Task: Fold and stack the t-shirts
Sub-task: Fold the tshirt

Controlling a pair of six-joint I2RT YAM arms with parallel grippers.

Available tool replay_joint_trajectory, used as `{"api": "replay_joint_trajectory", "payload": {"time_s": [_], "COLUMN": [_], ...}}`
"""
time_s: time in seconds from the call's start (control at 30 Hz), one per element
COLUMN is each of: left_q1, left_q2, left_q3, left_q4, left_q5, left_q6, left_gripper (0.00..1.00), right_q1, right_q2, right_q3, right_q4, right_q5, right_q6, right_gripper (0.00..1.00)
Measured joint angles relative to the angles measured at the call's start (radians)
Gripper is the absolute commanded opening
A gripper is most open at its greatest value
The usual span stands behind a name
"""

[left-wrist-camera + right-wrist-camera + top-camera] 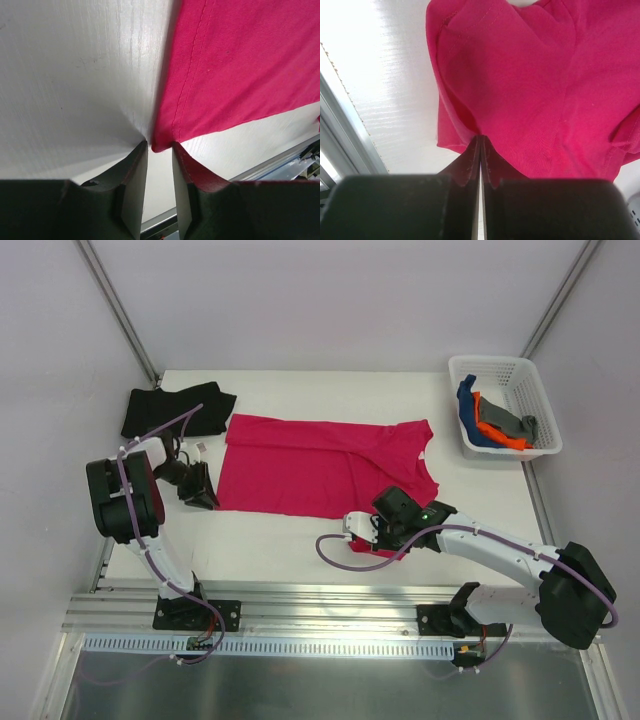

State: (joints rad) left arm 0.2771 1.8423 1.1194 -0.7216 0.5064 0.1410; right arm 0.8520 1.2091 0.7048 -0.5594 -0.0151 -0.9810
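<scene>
Table (270, 540): crimson-pink t-shirt (310, 465) lay spread flat mid-table, with a bare strip along the near edge. Black t-shirt (170, 408) lay at the far-left corner. Basket (500, 361), far right, held a blue t-shirt (470, 415), orange t-shirt (492, 425) and grey t-shirt (512, 425), all crumpled. Left gripper (159, 146): fingers parted, hem corner between the tips, plain only in its wrist view. Right gripper (480, 142): clenched on pink cloth.

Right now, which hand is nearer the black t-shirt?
Left. The left hand sits near the black t-shirt, at the pink t-shirt's corner; the right hand is far off, pinching the pink t-shirt's other end.
</scene>
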Motion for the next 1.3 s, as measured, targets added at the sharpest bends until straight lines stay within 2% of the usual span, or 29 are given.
{"api": "replay_joint_trajectory", "payload": {"time_s": [0.03, 0.23, 0.3, 0.7, 1.07, 1.3], "left_q1": [0.0, 0.0, 0.0, 0.0, 0.0, -0.001], "left_q2": [0.002, 0.013, 0.017, 0.014, -0.011, -0.013], "left_q3": [0.001, 0.008, 0.01, 0.025, 0.209, 0.255], "left_q4": [0.001, 0.001, 0.002, -0.016, -0.1, -0.152], "left_q5": [0.0, 0.002, 0.002, 0.005, 0.029, 0.045], "left_q6": [-0.002, -0.012, -0.017, -0.02, -0.02, -0.022], "left_gripper": [0.22, 0.17, 0.0, 0.0, 0.0, 0.0], "right_q1": [0.0, -0.002, -0.002, -0.053, -0.167, -0.223], "right_q2": [0.0, 0.0, 0.0, 0.0, -0.028, -0.047], "right_q3": [0.0, 0.0, 0.0, 0.0, 0.03, 0.09], "right_q4": [0.001, 0.003, 0.003, 0.004, 0.007, 0.01], "right_q5": [0.0, 0.0, 0.0, 0.001, 0.008, 0.023], "right_q6": [0.0, 0.0, 0.0, 0.0, -0.005, -0.021], "right_gripper": [0.01, 0.01, 0.01, 0.01, 0.01, 0.01]}}
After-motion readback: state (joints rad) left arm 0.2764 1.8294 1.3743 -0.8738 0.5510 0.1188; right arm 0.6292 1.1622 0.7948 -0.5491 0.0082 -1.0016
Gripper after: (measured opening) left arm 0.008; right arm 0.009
